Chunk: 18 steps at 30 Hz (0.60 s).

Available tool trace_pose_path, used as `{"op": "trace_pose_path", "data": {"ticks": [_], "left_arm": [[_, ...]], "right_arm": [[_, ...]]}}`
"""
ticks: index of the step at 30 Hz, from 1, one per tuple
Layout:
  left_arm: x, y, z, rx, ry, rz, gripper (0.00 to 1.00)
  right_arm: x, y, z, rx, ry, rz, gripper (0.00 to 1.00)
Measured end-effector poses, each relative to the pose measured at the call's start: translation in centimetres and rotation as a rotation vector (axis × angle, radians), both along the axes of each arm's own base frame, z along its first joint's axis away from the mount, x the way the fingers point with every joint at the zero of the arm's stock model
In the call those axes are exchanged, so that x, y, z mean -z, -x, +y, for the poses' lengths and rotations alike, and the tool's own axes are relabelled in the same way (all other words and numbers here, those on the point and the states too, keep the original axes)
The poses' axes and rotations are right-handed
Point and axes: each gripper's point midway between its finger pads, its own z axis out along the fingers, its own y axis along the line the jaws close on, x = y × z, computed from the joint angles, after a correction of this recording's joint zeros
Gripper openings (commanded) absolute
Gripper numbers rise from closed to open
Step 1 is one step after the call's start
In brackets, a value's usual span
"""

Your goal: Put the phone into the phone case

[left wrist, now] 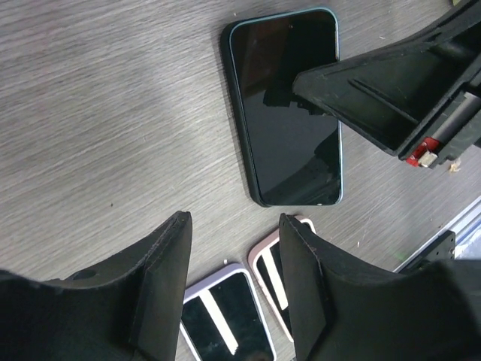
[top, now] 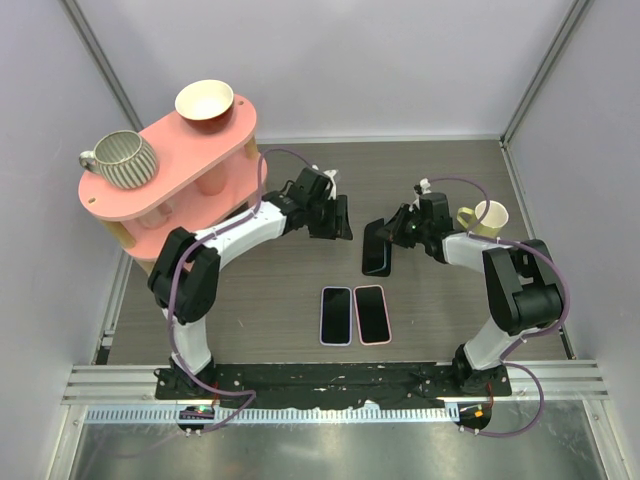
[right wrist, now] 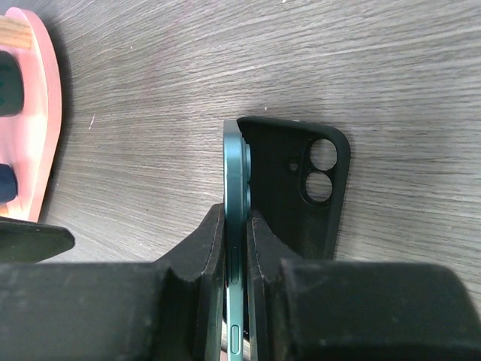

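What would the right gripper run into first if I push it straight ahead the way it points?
Probably the black phone case: the green phone clamped in the right gripper sticks out ahead and would touch down first. The black phone case lies in that line. Depth is unclear.

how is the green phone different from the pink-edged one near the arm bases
The green phone has a teal rim; the pink-edged phone a pink one. The green phone is pinched in the right gripper; the pink-edged phone lies free beside a lavender-edged phone. Both show dark screens.
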Motion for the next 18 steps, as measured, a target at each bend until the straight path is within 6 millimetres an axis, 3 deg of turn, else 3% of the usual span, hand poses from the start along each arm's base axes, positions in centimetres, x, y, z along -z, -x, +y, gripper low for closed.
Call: {"op": "trace_pose_path", "data": {"ticks": [9, 18], "left_arm": [[2.7, -0.2, -0.7, -0.006, -0.002, 0.049, 0.51], [5.0, -0.3, -2.4, 0.010, 0.048, 0.110, 0.36]], "right_arm": [[-0.5, -0.1, 0.1, -0.018, 0.012, 0.017, 0.01], [0.6, -0.3, -0.3, -0.009, -0.015, 0.032, 0.01]]}}
